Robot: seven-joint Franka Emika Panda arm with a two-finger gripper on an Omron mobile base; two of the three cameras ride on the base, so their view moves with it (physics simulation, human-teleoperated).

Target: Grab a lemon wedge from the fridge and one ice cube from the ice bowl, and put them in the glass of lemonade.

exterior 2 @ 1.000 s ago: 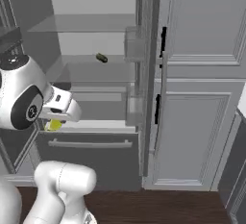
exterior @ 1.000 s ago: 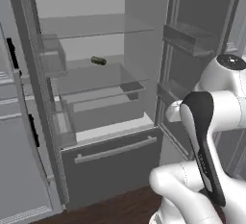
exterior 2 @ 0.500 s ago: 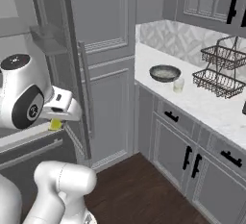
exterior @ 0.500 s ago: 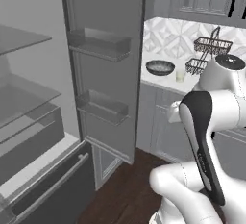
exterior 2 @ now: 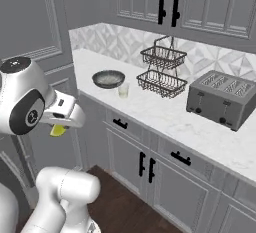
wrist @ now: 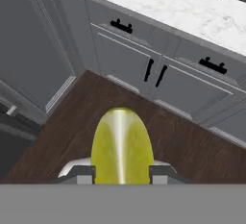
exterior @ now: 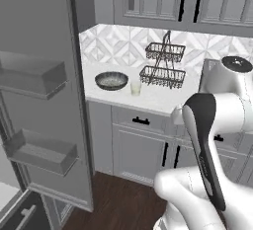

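Grey panelled cabinets and a patterned backsplash line the kitchen ahead of me, with a white marble desk (exterior 2: 165, 114) running along them; on it sit the ice bowl (exterior 2: 108, 78), the glass of lemonade (exterior 2: 123, 91) just beside it, a two-tier wire basket (exterior 2: 161, 70) behind, and a toaster (exterior 2: 221, 98) further along. At my left stands the fridge (exterior: 42, 105), its door open with the door bins showing. My claw (exterior 2: 58, 130) is closed on the lemon wedge (wrist: 122, 147): in the hand view the yellow slice sits squarely between my two fingertips (wrist: 79, 174), and from the right base view it peeks out below my wrist. So I judge the fridge part is done and I am carrying the wedge toward the desk. My arm is folded in close to my body, the hand held low and pointing down at the dark wooden floor (wrist: 158, 143) in front of the lower cabinet doors, well short of the glass. Next I need to get nearer, raise and extend the arm over the desk edge, and bring the wedge above the small glass without knocking it or the bowl. The ice cube is yet to be fetched.
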